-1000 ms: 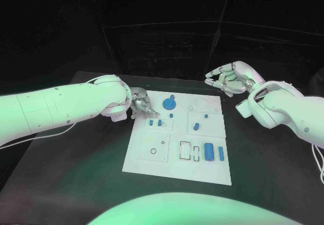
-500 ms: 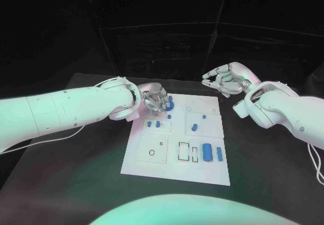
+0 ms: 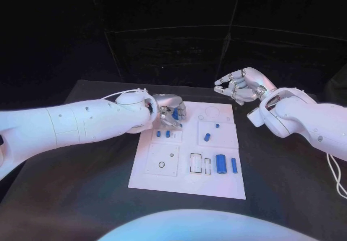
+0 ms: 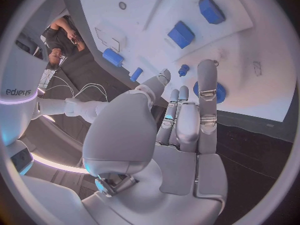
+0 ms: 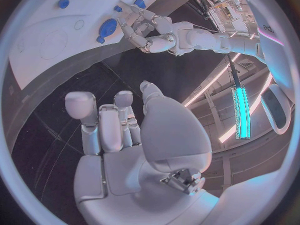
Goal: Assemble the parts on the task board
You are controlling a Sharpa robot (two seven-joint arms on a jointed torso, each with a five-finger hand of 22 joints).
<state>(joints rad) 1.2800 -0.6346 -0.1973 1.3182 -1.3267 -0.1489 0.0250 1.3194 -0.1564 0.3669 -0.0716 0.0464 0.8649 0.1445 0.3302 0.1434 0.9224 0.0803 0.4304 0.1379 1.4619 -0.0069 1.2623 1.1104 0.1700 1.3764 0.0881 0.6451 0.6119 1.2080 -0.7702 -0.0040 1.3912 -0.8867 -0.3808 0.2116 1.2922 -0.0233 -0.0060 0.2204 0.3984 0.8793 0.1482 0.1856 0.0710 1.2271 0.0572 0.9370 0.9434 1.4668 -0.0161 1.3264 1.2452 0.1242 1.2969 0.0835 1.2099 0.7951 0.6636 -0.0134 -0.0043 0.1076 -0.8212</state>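
Head view: the white task board (image 3: 189, 165) lies at the centre of the worktop (image 3: 87, 191). The left robot hand (image 3: 168, 111) hovers over the round blue part (image 4: 210, 91) near the board's far left corner, fingers partly curled, grasping nothing. The right robot hand (image 3: 242, 86), fingers loosely curled and empty, hangs beyond the board's far right corner.

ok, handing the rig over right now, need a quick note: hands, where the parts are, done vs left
Left hand: over the far left corner of the task board, fingers on or just above the round blue disc part; contact unclear, nothing lifted.
Right hand: raised beyond the board's far right corner, fingers curled, holding nothing.
Parts: two small blue blocks on the left panel, a short blue peg mid-right, a large blue cylinder and a slimmer one near right.
Done: cannot tell which are seated.
Left: disc first, probably, then the rest.
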